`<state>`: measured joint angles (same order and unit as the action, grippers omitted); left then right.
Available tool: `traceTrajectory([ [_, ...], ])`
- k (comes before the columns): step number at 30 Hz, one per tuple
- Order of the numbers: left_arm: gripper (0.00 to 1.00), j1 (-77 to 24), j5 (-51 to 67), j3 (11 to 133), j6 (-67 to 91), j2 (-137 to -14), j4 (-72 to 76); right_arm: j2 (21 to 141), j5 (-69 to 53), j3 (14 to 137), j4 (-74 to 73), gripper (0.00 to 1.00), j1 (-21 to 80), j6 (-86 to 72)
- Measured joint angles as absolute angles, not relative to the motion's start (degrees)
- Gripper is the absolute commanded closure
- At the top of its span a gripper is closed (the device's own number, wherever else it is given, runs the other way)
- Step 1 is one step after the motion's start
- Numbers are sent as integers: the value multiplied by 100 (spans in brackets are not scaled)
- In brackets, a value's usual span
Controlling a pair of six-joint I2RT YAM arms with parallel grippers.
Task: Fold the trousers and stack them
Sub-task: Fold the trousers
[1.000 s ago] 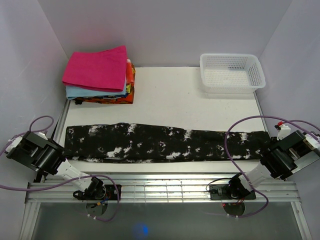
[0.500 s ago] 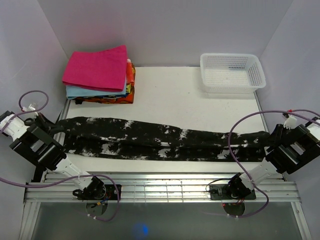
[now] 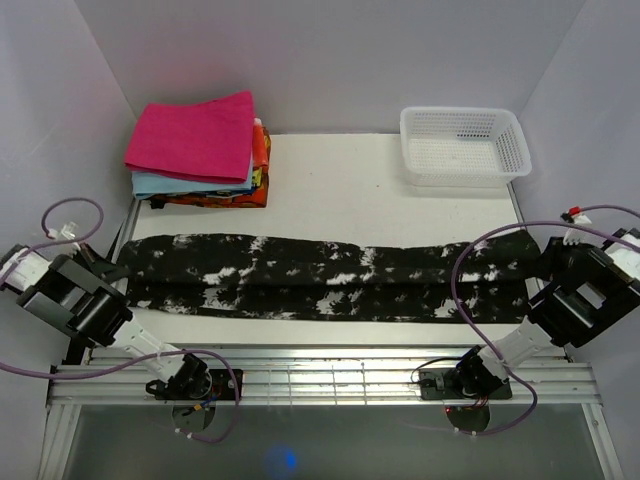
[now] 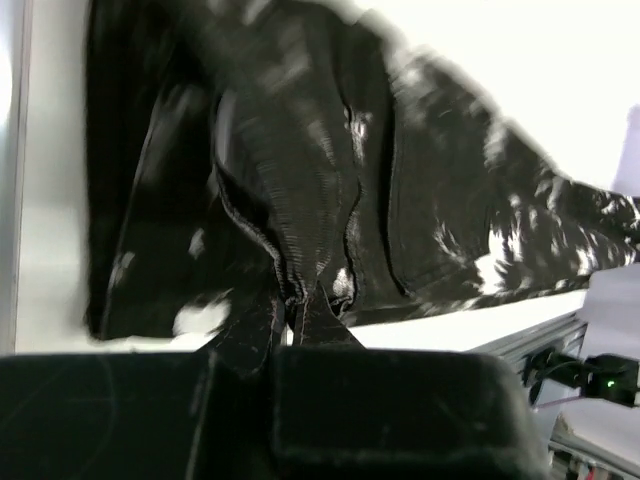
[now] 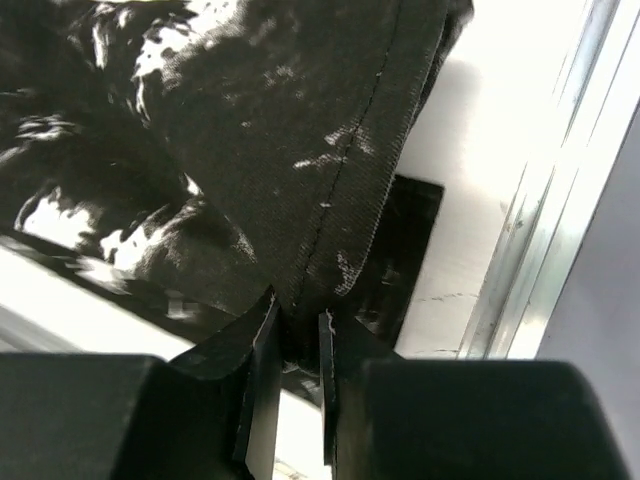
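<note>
Top external. The trousers (image 3: 320, 278) lie stretched lengthwise across the near half of the table (image 3: 340, 190), a long black band with white splotches running from the left edge to the right edge. Left gripper (image 3: 112, 262) is at the left end of the band and right gripper (image 3: 540, 262) at the right end, each meeting the fabric. The fingers themselves are hard to make out from above. At the far left is a stack of folded cloths: pink cloth (image 3: 192, 135) on top, light-blue cloth (image 3: 165, 184) under it, orange cloth (image 3: 258, 160) at the bottom. At the far right is a white mesh basket (image 3: 463, 180), well apart from the trousers.

Left wrist. Picture is blurred. The left gripper (image 4: 295, 315) has its jaws pressed together on a bunched fold of the trousers (image 4: 300, 190). A ribbed seam runs into the pinch, possibly the waistband. The fabric fans out away from the fingers over the white table.

Right wrist. The right gripper (image 5: 297, 320) has its fingers closed to a narrow slit, with a stitched edge of the trousers (image 5: 300, 130) clamped between them. The cloth hangs in a taut sheet from the pinch, with the table edge to the right.
</note>
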<state>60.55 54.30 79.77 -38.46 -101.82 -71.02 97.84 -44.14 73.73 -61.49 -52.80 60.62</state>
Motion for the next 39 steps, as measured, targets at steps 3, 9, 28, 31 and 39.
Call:
traceTrajectory([
  [3, 100, 6211, 4939, 7094, -4091, -10414, -6573, 9800, -4036, 6541, -5531, 92, -5374, 6335],
  [9, 100, 6381, 4263, 6517, -4274, -10930, -5898, 9988, -3258, 5789, -4945, 92, -5577, 6770],
  [28, 100, 6410, 4329, 7776, -4418, -10916, -7116, 10195, -3146, 6488, -6615, 92, -5623, 7052],
  [31, 100, 6412, 4226, 7717, -4429, -10914, -6989, 10103, -3127, 6361, -6576, 92, -5625, 7203],
  [39, 100, 6482, 3883, 7332, -4303, -10969, -6337, 9870, -2526, 5439, -6088, 92, -6163, 7277],
])
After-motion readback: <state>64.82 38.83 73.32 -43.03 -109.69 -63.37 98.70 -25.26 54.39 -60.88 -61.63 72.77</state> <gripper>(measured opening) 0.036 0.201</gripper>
